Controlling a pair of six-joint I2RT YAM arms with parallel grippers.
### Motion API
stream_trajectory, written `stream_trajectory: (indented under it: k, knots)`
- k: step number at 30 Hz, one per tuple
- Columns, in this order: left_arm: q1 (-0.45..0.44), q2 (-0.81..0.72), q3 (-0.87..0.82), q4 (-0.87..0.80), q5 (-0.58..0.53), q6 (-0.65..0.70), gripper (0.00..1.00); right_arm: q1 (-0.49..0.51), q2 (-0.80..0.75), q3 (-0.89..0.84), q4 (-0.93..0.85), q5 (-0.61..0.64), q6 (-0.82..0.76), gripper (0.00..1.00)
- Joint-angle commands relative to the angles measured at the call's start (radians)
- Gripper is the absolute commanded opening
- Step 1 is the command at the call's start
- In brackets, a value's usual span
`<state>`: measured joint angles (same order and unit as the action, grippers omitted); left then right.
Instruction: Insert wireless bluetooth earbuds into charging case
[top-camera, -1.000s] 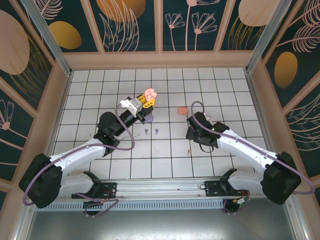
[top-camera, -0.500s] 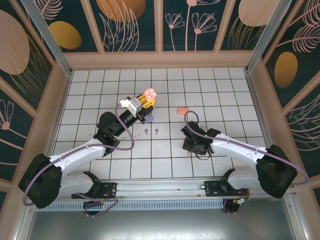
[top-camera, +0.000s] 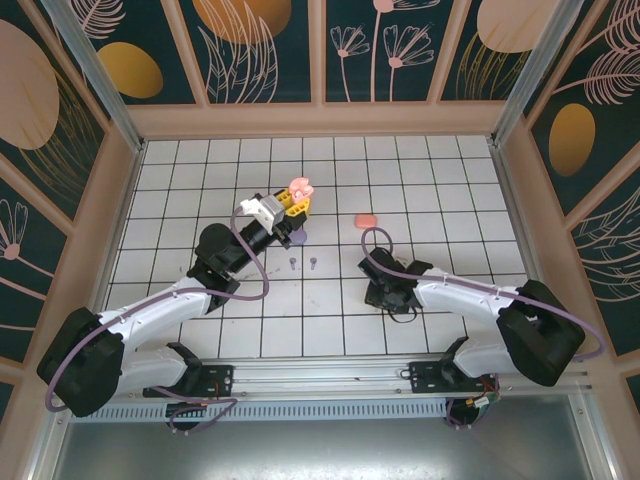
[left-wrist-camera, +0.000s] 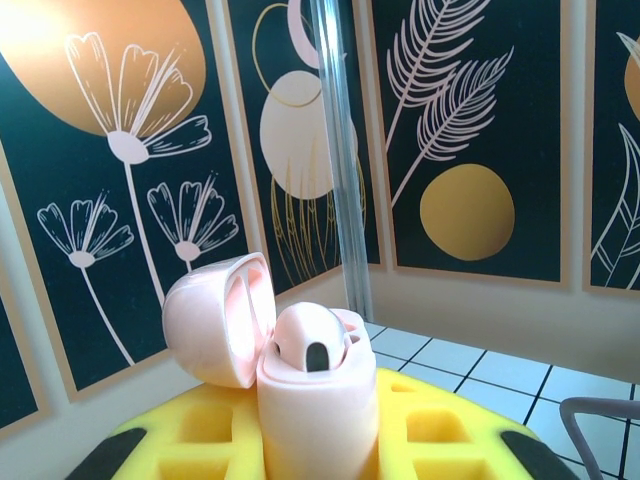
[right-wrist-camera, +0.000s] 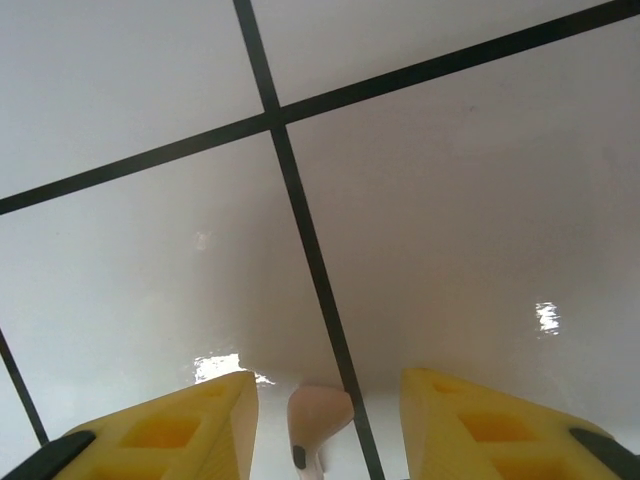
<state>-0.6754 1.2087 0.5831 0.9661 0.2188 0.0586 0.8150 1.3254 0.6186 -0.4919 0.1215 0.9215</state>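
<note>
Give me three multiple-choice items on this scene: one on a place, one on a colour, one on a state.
1. Where is the pink earbud near the right gripper?
A. on the tile between its fingers
B. in a drawer
C. on a shelf

2. What colour is the charging case in the left gripper?
A. green
B. pale pink
C. black

3. How is that case's lid?
A. shut
B. open
C. taken off

Key:
1 A: it lies on the floor between the two yellow fingers.
2 B: the left wrist view shows it pale pink.
3 B: the lid is swung back on its hinge.
</note>
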Motion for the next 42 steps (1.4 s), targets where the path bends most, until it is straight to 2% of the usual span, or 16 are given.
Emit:
stream_trajectory:
  k: [1, 14, 25, 31, 37, 42]
  knots:
    - [-0.005, -0.012, 0.020, 0.010, -0.007, -0.017, 0.00, 0.012, 0.012, -0.018, 0.029, -0.013, -0.016, 0.41]
    - [-0.005, -0.013, 0.028, -0.003, -0.005, -0.022, 0.00, 0.015, 0.067, -0.012, 0.047, 0.009, -0.034, 0.35]
    - [-0.004, -0.011, 0.032, -0.006, -0.004, -0.020, 0.00, 0.019, 0.052, -0.007, 0.039, 0.006, -0.036, 0.22]
    - [-0.005, -0.008, 0.035, -0.007, -0.005, -0.019, 0.00, 0.019, 0.010, 0.014, 0.012, 0.020, -0.030, 0.19]
    - [-0.005, -0.009, 0.042, -0.013, 0.008, -0.018, 0.00, 0.018, -0.060, 0.079, -0.037, 0.048, -0.043, 0.18]
    - [-0.004, -0.011, 0.049, -0.023, 0.026, -0.019, 0.00, 0.006, -0.112, 0.217, -0.088, 0.092, -0.102, 0.18]
